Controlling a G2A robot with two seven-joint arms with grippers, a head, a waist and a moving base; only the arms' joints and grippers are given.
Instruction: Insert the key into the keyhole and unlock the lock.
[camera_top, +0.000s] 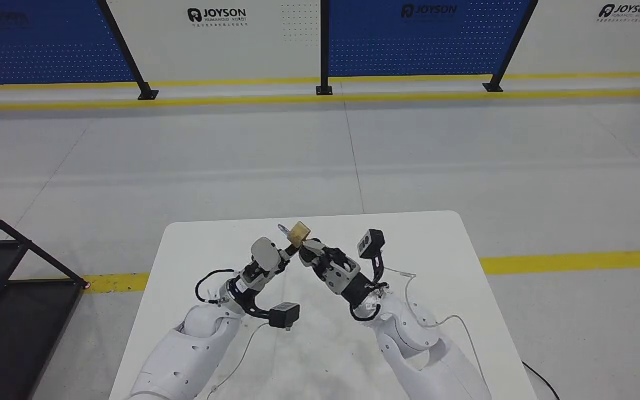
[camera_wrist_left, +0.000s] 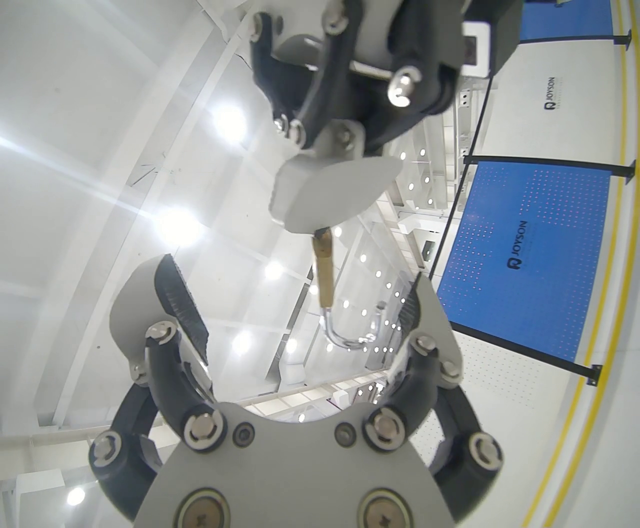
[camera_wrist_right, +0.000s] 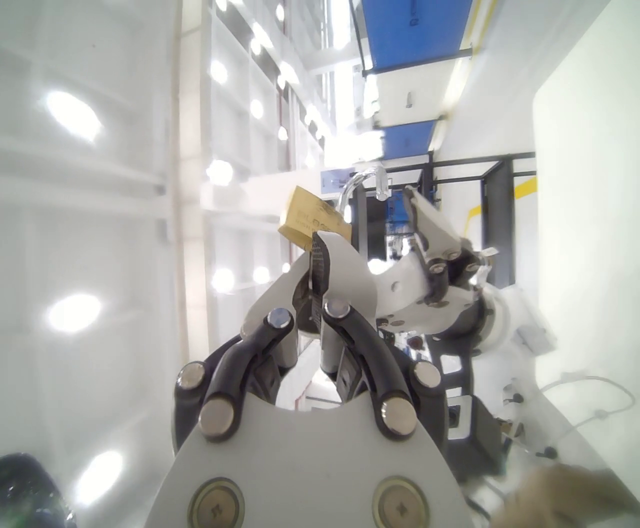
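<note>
One blocky brass padlock (camera_wrist_right: 312, 220) sits on its key, clamped in right gripper (camera_wrist_right: 317, 252); left gripper (camera_wrist_left: 295, 287) gapes.

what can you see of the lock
The lock is a small padlock with a brass-looking block body and a shiny silver shackle. The shackle looks open: one leg sits in the body and the other end hangs free. The lock is up in the air above the table, held up by the key in its end opposite the shackle, the key pinched by the shut right gripper. The open left gripper is close by, not touching it.
</note>
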